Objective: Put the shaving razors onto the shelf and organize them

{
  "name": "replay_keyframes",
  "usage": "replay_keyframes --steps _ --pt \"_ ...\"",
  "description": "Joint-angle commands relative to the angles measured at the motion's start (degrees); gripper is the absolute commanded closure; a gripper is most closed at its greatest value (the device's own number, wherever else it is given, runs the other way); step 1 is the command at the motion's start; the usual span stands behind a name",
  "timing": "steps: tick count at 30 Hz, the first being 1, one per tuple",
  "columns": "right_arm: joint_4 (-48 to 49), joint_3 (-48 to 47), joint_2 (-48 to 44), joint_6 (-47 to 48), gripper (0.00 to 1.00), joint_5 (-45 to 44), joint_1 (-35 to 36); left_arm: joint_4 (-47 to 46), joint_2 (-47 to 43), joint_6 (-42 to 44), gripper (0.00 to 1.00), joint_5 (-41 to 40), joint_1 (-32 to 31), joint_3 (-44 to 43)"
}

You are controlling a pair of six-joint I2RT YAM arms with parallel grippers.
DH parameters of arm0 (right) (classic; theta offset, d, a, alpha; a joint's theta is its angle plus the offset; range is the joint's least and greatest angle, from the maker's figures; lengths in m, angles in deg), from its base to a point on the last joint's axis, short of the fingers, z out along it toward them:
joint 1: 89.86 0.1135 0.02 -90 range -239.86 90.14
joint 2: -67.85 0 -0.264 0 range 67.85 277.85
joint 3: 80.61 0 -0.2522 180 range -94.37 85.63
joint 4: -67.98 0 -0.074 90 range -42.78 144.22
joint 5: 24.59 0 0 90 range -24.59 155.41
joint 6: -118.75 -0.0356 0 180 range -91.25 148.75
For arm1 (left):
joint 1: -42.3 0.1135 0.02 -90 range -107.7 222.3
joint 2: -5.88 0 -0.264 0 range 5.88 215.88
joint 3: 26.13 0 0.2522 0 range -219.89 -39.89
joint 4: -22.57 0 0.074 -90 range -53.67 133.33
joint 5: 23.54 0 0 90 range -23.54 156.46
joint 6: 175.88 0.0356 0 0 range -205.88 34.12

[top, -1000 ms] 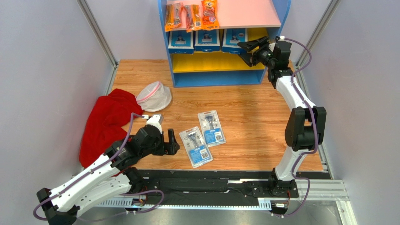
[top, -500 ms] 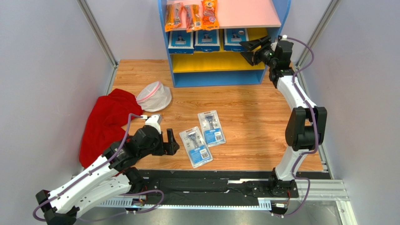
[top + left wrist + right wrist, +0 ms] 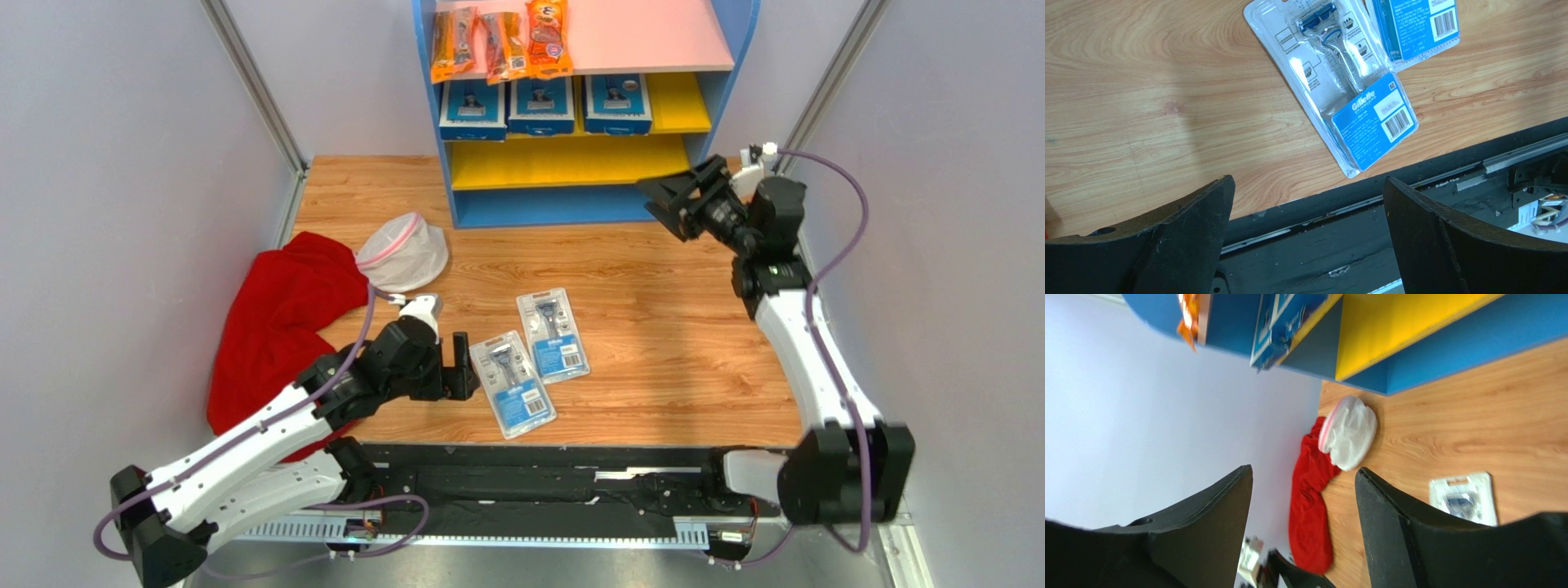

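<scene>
Three shaving razors stand in a row on the upper yellow board of the shelf, under orange packets on its pink top, while two more razor packs lie flat, side by side, on the table well in front of the shelf. My left gripper hovers low just beside the pack farther from the shelf, jaws spread wide and empty (a red cloth and a white mesh bag lie off to the shelf's front left). My right gripper hangs just off the shelf's front right corner, jaws apart, holding nothing.
</scene>
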Motion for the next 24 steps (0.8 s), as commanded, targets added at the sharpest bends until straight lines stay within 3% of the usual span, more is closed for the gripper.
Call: replay_keyframes --steps 1,10,16,24 --pt "-13.5 7.2 -12.9 12.3 0.34 -1.6 -0.1 -4.4 5.7 0.7 0.01 1.7 0.2 -4.1" --pt "-37.3 16.4 -39.3 21.8 0.34 -15.0 0.3 -3.8 24.3 0.1 0.03 6.5 0.2 -14.5" --pt "-45.4 18.7 -46.8 22.6 0.34 -15.7 0.3 -4.7 37.9 -0.7 0.11 12.8 0.2 -20.6" --pt "-49.7 21.7 -52.6 22.3 0.34 -14.6 0.3 -5.5 45.6 -1.3 0.2 14.2 0.2 -22.7"
